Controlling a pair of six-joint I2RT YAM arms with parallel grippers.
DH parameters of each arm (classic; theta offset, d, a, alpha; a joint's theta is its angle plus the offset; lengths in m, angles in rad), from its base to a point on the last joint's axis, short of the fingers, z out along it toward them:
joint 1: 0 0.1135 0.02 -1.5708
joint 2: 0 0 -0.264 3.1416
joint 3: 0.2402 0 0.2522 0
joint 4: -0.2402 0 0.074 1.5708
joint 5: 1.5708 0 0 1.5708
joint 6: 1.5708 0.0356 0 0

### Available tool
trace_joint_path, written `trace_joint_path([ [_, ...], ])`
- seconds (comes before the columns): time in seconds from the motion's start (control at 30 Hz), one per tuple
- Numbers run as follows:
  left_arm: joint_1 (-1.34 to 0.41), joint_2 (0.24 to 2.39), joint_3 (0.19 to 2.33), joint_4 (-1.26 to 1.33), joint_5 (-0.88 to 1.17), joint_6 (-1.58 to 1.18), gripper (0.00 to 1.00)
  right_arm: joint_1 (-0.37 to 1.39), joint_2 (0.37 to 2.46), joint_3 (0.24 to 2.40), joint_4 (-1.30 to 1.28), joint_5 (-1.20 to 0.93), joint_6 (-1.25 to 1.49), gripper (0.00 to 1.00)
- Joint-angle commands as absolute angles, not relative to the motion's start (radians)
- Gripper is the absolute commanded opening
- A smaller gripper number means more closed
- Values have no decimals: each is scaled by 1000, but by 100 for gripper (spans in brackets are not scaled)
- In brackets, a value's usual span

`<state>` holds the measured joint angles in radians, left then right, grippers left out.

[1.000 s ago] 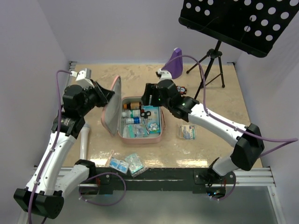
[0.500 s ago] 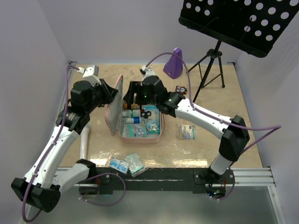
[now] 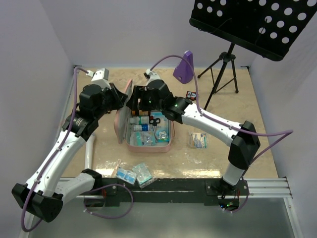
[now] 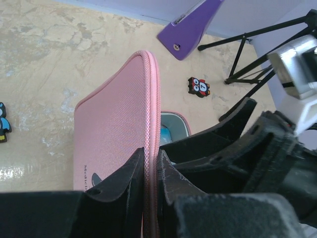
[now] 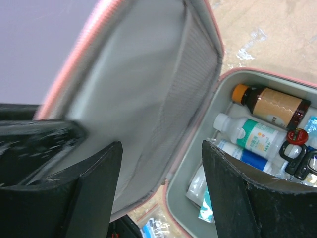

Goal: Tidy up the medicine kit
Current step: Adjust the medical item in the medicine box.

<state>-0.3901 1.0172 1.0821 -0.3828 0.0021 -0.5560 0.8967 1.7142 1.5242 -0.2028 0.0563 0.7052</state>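
far left: white tube [image 3: 88,151] lying on the table [image 3: 237,148], apart from the kit. left gripper [image 4: 151,158] is clamped on the top rim of the lid [image 4: 114,114], one finger on the pink outside, one on the inside. lid stands close to upright on its hinge along the left side of the medicine kit [image 3: 171,141]. kit sits mid-table, base open and facing up, holding a brown bottle [image 5: 270,101], a white bottle [image 5: 247,131] and black-handled scissors [image 5: 302,156]. right gripper [image 5: 161,146] hangs over the kit's far left corner, jaws wide apart, facing the lid's grey lining, gripping nothing; contact with the lid, cannot tell. blue packets [image 3: 133,173] near the front edge. one packet [image 3: 199,140] just right of the kit. purple metronome-shaped object [image 3: 184,67] at the back.
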Motion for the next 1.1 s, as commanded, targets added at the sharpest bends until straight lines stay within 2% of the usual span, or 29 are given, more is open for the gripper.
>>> trace_joint_path([
  [0.0,-416,1037,1118,-373,-32,-541,0,900,1747,1559,-215,43,713,70],
  [0.57,-431,1032,1124,-429,-159,-523,0,868,1652,1441,-253,129,707,69],
  [0.87,-430,1040,1123,-419,-152,-514,0,862,1559,1425,-227,103,703,71],
  [1.07,-430,1040,1124,-425,-158,-499,0,853,1444,1414,-349,242,663,74],
])
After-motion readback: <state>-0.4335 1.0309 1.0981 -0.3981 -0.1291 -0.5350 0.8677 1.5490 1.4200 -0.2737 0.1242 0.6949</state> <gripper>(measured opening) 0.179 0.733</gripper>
